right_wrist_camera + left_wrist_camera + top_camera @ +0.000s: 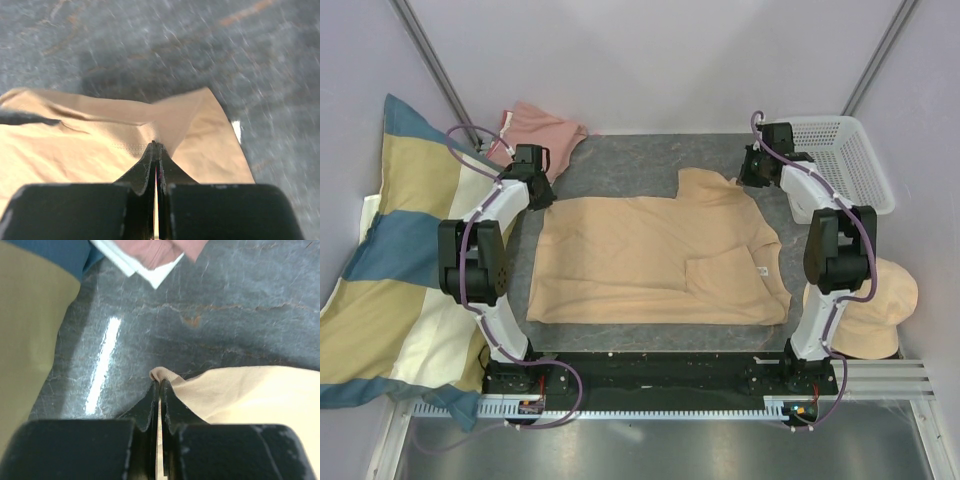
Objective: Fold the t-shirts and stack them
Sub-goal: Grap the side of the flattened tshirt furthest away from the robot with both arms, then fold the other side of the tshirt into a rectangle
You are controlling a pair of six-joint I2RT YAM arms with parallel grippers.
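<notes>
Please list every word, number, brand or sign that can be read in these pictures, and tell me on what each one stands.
No text can be read in any view.
The white label on the tan t-shirt: too small to read.
The pink t-shirt, striped pillow and white basket: no print shows.

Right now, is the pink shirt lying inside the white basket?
No, the pink shirt lies at the far left by the pillow, while the basket stands far right.
</notes>
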